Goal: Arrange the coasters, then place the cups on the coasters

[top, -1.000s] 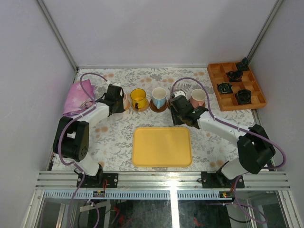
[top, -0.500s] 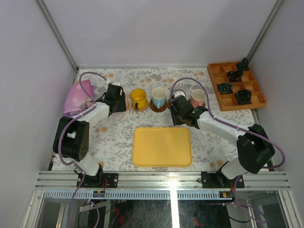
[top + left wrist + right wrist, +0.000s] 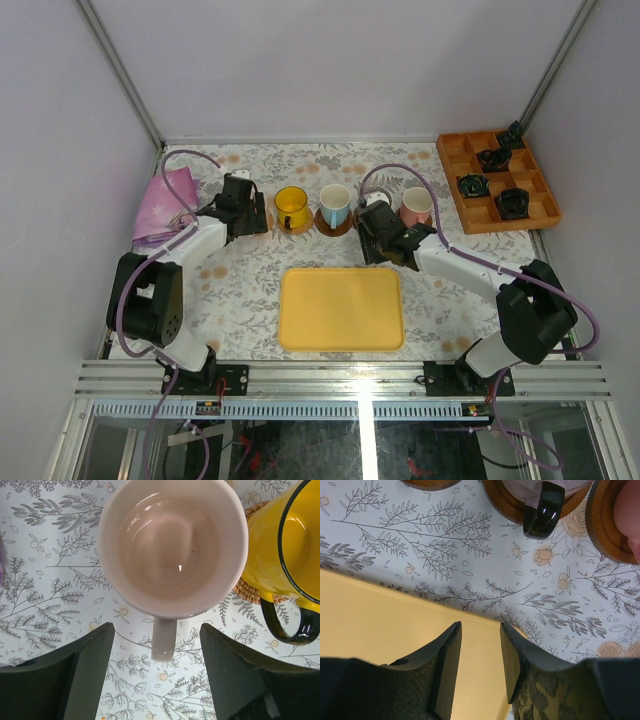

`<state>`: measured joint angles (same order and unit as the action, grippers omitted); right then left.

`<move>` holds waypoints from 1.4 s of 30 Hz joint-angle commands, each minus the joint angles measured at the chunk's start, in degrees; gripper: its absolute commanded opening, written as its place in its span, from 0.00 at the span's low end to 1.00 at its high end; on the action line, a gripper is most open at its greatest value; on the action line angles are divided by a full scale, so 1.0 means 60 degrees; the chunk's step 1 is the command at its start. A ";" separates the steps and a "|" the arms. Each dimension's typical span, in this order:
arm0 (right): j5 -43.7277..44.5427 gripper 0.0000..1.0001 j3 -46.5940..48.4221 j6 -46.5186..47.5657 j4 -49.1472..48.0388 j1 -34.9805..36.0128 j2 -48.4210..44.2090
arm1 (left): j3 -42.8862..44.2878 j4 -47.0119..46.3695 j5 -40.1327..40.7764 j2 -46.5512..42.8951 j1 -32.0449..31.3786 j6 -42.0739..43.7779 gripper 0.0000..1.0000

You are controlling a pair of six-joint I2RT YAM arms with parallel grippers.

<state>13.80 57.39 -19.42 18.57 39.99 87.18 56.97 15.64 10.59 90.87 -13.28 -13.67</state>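
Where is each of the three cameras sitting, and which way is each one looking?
Top external: above and behind, looking down on the table; the left arm and right arm show.
Left wrist: on the left arm, looking straight down on the pale pink cup; its two fingers show.
Right wrist: on the right arm, looking down on the edge of the yellow tray; its fingers show.
Shared: top external and left wrist both catch the yellow cup.

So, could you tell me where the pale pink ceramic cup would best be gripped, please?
Probably its straight handle, approached from the near side: it juts toward the left end effector, whose open jaws flank it. The yellow black-rimmed mug crowds the rim's right.
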 commanded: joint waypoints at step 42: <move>0.1610 0.99 0.0128 -0.1108 0.0754 -0.6681 -0.3746 | -0.0260 0.2102 0.0956 -0.5515 0.4003 -0.1966 1.00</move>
<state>24.62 55.53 -25.10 21.08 -0.12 63.94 56.27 27.55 18.33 58.59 9.28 -24.43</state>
